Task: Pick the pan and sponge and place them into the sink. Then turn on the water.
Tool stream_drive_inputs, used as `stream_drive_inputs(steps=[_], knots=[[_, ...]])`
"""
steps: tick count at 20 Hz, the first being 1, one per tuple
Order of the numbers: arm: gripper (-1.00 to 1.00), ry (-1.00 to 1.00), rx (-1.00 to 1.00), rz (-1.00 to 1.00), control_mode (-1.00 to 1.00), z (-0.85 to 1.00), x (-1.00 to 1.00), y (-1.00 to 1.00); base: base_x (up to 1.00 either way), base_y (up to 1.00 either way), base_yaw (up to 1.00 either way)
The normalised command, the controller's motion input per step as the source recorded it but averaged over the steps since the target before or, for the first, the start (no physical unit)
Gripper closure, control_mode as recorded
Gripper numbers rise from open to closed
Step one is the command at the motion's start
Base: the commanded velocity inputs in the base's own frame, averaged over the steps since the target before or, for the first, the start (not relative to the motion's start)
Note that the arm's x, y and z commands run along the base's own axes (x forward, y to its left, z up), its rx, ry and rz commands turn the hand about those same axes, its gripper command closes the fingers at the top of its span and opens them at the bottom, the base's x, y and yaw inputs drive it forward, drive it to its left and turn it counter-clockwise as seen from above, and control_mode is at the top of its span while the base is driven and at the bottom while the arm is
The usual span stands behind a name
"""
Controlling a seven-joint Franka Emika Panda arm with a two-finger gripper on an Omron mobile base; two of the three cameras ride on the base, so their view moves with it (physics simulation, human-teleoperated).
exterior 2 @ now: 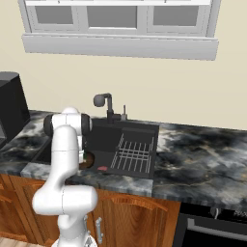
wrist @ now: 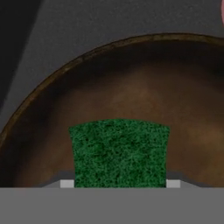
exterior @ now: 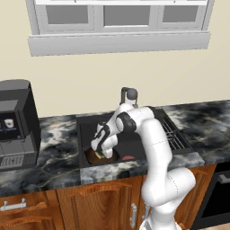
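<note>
The round dark-brown pan [exterior: 91, 158] lies in the front left corner of the black sink [exterior: 90, 126]. My gripper [exterior: 99, 153] reaches down into the basin just over the pan. It is shut on the sponge [exterior: 98, 155], whose green top and yellow base peek out under the hand. In the hand view the green sponge [wrist: 119, 151] spans the gap between the fingertips of the gripper [wrist: 119, 183], with the pan's brown floor [wrist: 131, 96] close below. From the right base view my arm hides most of the pan [exterior 2: 88, 159] inside the sink [exterior 2: 103, 140].
The dark grey faucet [exterior: 129, 95] stands at the basin's back edge behind my arm. A wire rack [exterior: 173, 132] fills the sink's right part, and a small red object [exterior: 128, 158] sits right of the pan. A black coffee machine [exterior: 15, 123] stands on the counter at left.
</note>
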Motion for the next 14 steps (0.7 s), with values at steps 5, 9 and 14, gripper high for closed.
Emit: stream_drive_inputs(steps=[5, 9, 14], knots=[[1.00, 0.05, 0.00, 0.00, -1.00, -0.29, 0.20, 0.06, 0.00, 0.00, 0.00], [1.00, 0.05, 0.00, 0.00, -1.00, -0.29, 0.21, 0.09, 0.00, 0.00, 0.00], [-1.00, 0.04, 0.00, -0.01, -1.00, -0.24, 0.15, 0.11, 0.00, 0.00, 0.00]])
